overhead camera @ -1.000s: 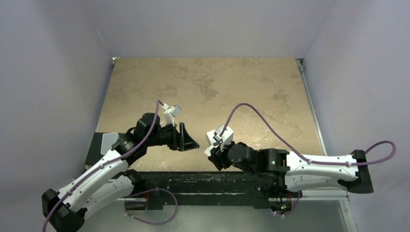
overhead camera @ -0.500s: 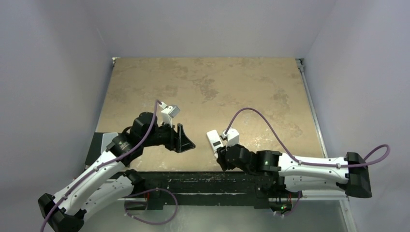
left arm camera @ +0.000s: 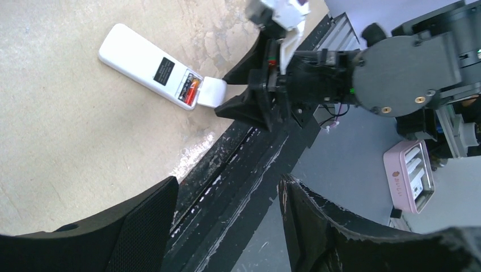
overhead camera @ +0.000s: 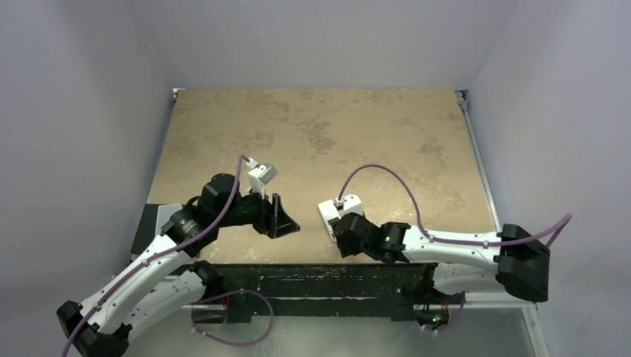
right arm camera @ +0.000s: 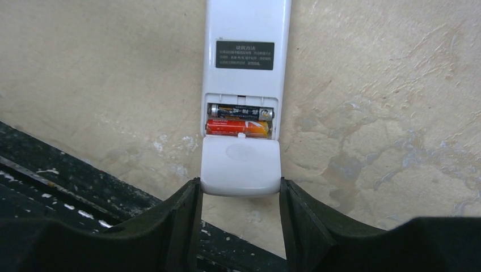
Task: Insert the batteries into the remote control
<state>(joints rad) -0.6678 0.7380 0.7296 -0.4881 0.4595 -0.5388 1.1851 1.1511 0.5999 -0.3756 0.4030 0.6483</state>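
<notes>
The white remote control (right arm camera: pixel 247 34) lies face down on the table, its battery bay open. A dark battery (right arm camera: pixel 240 111) and a reddish-orange battery (right arm camera: pixel 237 127) lie side by side in the bay. A light-grey cover plate (right arm camera: pixel 241 164) sits at the bay's near end. My right gripper (right arm camera: pixel 240 190) is low at the table's front edge, and its fingertips touch both sides of the plate. The remote (overhead camera: pixel 327 212) also shows in the top view and in the left wrist view (left arm camera: pixel 150 67). My left gripper (left arm camera: pixel 227 192) is open and empty, left of the remote (overhead camera: pixel 286 216).
The black front rail (overhead camera: pixel 320 275) runs just in front of my right gripper (overhead camera: pixel 336 232). A pink case (left arm camera: pixel 409 175) lies off the table, below its front edge. The tan tabletop (overhead camera: pixel 335 134) stretches away beyond the remote.
My right arm has lowered and flattened out, bringing its gripper down to the remote's near end. My left gripper has shifted slightly left and toward the front.
</notes>
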